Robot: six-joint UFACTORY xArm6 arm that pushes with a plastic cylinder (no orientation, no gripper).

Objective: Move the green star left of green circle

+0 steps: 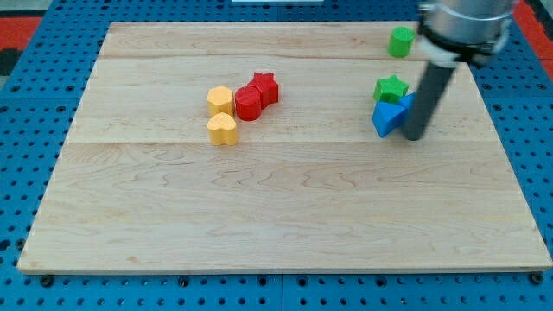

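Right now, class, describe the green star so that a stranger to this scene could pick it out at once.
Start at the wooden board and go to its upper right part, where the dark rod comes down, my tip just right of a blue block. The green star sits directly above that blue block, touching it. The other green piece, the green circle, is round and stands alone higher up.

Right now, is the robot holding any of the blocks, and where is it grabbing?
Nothing is held. My tip only pushes; it sits at the view's right of the blue block, just below the green star.
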